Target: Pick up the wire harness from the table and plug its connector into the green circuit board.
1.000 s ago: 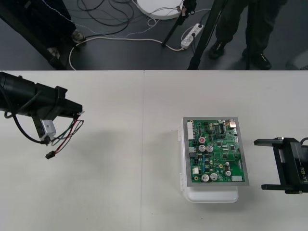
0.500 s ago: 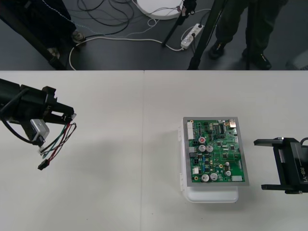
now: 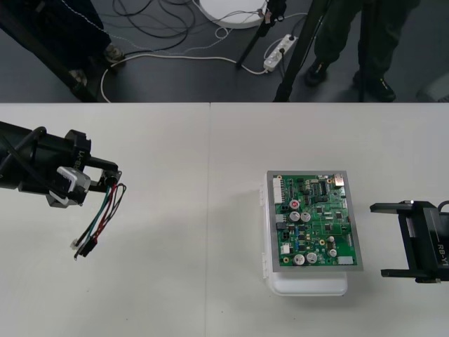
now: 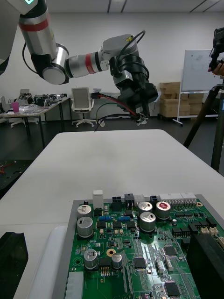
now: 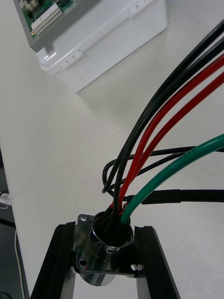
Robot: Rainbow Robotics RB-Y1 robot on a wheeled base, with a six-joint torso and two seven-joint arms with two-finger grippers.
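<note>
My left gripper hovers over the table's left side, shut on the wire harness's round metal socket, which sits between its black fingers. The red, black and green wires stick out sideways from it, ending in the small black plug well above the table. The green circuit board lies on its white base right of centre, well apart from the harness. My right gripper rests open just right of the board. From the right wrist, the board lies close and the left gripper holds the harness beyond it.
Bare table stretches between the harness and the board. The table's far edge borders dark floor with cables, a power strip and tripod legs. The white base shows far beyond the wires in the left wrist view.
My left wrist has turned and shifted slightly toward the board, and the wires swung so the plug now sits a little further right. The right arm has not moved.
</note>
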